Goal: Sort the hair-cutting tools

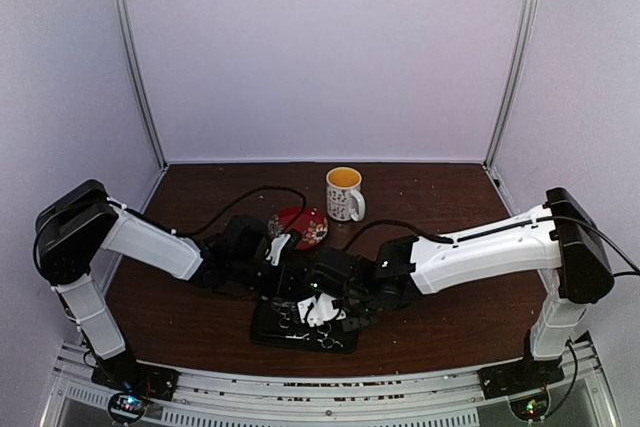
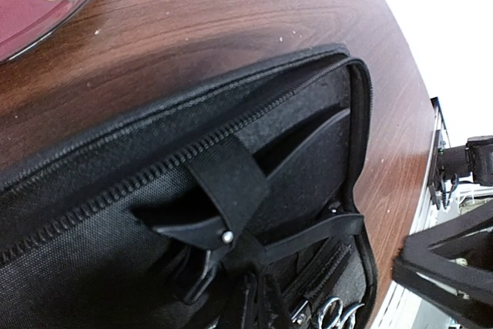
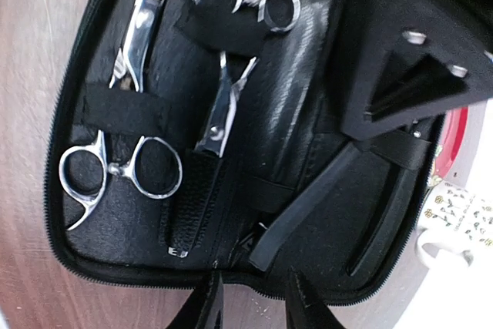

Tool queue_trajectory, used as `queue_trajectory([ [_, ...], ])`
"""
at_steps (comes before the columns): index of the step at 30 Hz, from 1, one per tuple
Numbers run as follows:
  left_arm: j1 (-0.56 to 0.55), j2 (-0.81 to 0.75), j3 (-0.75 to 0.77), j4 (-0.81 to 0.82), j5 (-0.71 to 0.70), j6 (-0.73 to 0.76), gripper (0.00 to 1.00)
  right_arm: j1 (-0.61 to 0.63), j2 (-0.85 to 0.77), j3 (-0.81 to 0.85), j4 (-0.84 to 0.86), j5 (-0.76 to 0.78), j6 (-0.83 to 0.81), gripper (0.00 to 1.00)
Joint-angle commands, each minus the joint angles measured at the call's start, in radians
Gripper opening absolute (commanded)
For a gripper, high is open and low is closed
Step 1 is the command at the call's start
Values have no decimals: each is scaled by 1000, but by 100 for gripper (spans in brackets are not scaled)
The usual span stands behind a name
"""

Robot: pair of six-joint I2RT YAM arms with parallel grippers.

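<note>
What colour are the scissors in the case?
Shiny silver. The scissors show best in the right wrist view, inside the black case.

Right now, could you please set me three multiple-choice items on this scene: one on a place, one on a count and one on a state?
1. Where are the silver metal ring-handled scissors?
A. on the red patterned saucer
B. in the white patterned mug
C. inside the black rectangular zip case

2. How many such scissors show?
A. one
B. two
C. four

3. How is the zip case?
A. zipped shut
B. lying open
C. standing on end

Answers:
1 C: the right wrist view shows them tucked under the black elastic straps on the case's lining.
2 B: one pair lies at the left of the case, and the second pair lies nearer its middle.
3 B: the zip runs around the outside, and the lining and contents are in plain sight.
</note>
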Motion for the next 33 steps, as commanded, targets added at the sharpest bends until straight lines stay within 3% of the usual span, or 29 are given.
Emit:
queue_trajectory([
  [1,7,10,23,54,27,-8,0,21,42,5,0,127,-64,29],
  [22,10,28,23,62,44,-16,0,27,142,-2,95,266,-86,30],
  [33,9,30,25,59,48,-15,0,24,167,-21,108,299,-96,19],
])
